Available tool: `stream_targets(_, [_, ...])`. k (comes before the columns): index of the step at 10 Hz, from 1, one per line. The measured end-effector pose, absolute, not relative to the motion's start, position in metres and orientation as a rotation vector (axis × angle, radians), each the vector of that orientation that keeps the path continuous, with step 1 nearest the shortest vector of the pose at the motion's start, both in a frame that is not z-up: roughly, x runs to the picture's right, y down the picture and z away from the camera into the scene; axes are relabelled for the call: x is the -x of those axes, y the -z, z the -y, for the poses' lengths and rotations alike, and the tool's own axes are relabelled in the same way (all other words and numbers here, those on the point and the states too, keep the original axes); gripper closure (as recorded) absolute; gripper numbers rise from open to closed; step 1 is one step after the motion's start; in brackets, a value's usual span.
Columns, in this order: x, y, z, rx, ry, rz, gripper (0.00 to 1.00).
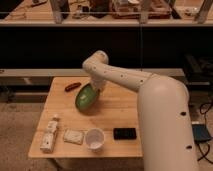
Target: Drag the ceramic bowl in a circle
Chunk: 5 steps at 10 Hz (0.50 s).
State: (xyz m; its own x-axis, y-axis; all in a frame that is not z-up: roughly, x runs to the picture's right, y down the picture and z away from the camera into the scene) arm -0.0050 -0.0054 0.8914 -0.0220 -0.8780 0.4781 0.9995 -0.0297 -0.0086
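Observation:
The green ceramic bowl (85, 97) is held over the wooden table (120, 112), left of centre, and looks tilted, its inside facing the camera. My white arm reaches in from the right and bends down over the bowl. The gripper (97, 88) is at the bowl's upper right rim, mostly hidden by the arm's wrist.
A small red-brown item (72, 86) lies at the far left of the table. Along the front edge lie a white bottle (49, 134), a flat packet (73, 136), a white cup (94, 139) and a black rectangular item (124, 133). Dark shelving stands behind the table.

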Motion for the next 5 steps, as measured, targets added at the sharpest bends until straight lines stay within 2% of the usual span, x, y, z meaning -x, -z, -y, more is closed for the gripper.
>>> stream_targets(5, [-0.078, -0.904, -0.011, 0.432, 1.37, 0.347, 1.0])
